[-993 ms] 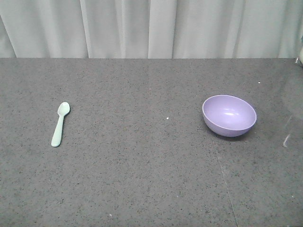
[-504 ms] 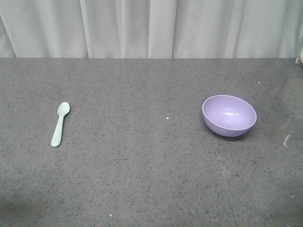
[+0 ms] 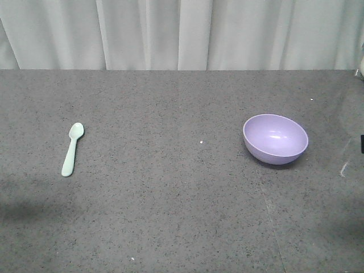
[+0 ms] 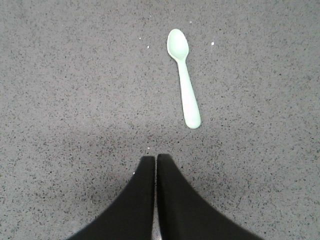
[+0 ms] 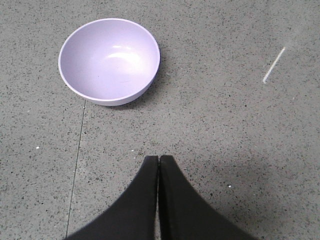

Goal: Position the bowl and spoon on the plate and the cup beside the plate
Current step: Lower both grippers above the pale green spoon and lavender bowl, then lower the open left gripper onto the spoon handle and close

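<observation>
Spoon and bowl sit well apart on the grey table — left pincer and right pincer both closed, empty.

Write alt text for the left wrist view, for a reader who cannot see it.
A pale green spoon lies flat on a speckled grey table, scoop end away from the camera. The left gripper, shut and empty, is below it, not touching it.
</observation>
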`<state>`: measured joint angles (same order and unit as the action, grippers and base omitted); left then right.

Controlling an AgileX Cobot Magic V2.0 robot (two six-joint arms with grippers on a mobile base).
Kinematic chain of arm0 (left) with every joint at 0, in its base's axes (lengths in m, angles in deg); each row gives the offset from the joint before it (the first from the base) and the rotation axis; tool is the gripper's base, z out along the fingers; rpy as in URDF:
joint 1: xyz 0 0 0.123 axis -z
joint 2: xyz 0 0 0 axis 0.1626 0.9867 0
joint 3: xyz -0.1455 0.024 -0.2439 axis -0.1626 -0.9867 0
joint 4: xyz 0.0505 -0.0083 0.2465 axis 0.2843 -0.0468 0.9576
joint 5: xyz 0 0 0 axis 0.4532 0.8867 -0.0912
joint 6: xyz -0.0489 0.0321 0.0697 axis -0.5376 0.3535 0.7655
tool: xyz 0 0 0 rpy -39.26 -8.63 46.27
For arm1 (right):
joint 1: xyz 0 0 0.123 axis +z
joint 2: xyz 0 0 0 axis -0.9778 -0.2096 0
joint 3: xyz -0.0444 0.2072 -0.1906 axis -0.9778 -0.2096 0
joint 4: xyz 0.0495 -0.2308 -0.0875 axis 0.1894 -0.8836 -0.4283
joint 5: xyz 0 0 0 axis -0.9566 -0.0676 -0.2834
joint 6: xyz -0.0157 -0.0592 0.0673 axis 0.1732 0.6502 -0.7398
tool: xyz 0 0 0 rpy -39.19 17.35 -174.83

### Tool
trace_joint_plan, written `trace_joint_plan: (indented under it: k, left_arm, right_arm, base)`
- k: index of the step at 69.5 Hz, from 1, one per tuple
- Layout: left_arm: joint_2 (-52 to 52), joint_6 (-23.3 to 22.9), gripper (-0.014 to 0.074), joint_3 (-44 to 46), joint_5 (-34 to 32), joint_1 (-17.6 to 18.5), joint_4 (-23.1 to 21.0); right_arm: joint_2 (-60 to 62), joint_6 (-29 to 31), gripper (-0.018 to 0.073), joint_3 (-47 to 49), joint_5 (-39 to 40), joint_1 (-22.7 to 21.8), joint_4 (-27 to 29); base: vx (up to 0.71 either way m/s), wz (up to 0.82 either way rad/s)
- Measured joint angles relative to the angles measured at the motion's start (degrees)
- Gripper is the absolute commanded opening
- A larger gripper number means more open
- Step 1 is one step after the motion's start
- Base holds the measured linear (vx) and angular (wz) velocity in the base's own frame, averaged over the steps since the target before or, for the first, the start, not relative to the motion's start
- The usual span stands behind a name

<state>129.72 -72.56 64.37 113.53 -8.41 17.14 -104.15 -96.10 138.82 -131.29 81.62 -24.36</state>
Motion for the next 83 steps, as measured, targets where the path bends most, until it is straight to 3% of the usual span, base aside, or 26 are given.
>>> trace_joint_plan:
  k: [15,30,39,48,62,83]
  left_arm:
    - [0.3,0.0,-0.0006,0.0,0.0,0.0,0.0]
    - [0.3,0.0,0.0023,0.0,0.0,0.0,0.0]
    - [0.3,0.0,0.0114,0.0,0.0,0.0,0.0]
    - [0.3,0.0,0.0287,0.0,0.0,0.0,0.0]
    - [0.3,-1.0,0.0538,0.0,0.0,0.0,0.0]
    - [0.3,-0.8,0.0577,0.0,0.0,0.0,0.0]
  right_arm:
    - [0.0,0.0,0.0017,0.0,-0.5,0.0,-1.0]
    - [0.0,0.0,0.0146,0.0,-0.5,0.0,-2.3]
    - [0.0,0.0,0.0277,0.0,-0.8,0.0,-2.4]
    - [0.0,0.0,0.0395,0.0,-0.9,0.0,-2.4]
    - [0.0,0.0,0.0452,0.0,-0.9,0.0,-2.4]
    - [0.0,0.0,0.0452,0.0,-0.9,0.0,-2.4]
  base:
    - [0.00,0.00]
    - [0.00,0.00]
    - [0.00,0.00]
    - [0.00,0.00]
    - [0.00,0.00]
    - [0.00,0.00]
